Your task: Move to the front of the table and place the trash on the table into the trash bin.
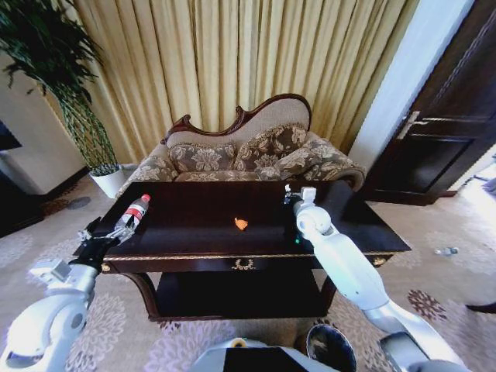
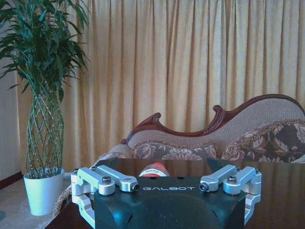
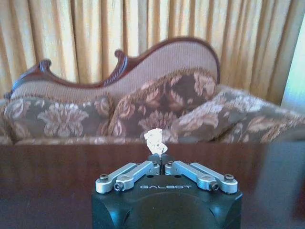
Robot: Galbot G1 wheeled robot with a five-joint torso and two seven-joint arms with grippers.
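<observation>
The dark glossy table (image 1: pixel 194 236) with gold trim stands right in front of me. A clear plastic bottle (image 1: pixel 134 212) with a red label lies at its left end. My left gripper (image 1: pixel 105 232) is open at the bottle's near end, and the bottle's red part (image 2: pixel 155 169) shows between the spread fingers (image 2: pixel 102 180). A tiny orange scrap (image 1: pixel 241 224) lies mid-table. My right gripper (image 1: pixel 293 195) is over the table's right part, shut on a white crumpled scrap (image 3: pixel 155 140). The round dark trash bin (image 1: pixel 332 347) sits on the carpet below the table's front right.
A patterned sofa (image 1: pixel 248 155) stands close behind the table, with curtains beyond it. A tall potted plant (image 1: pixel 85 124) is at the back left and a dark door (image 1: pixel 442 132) at the right. A small bottle (image 1: pixel 446 251) lies on the carpet at the right.
</observation>
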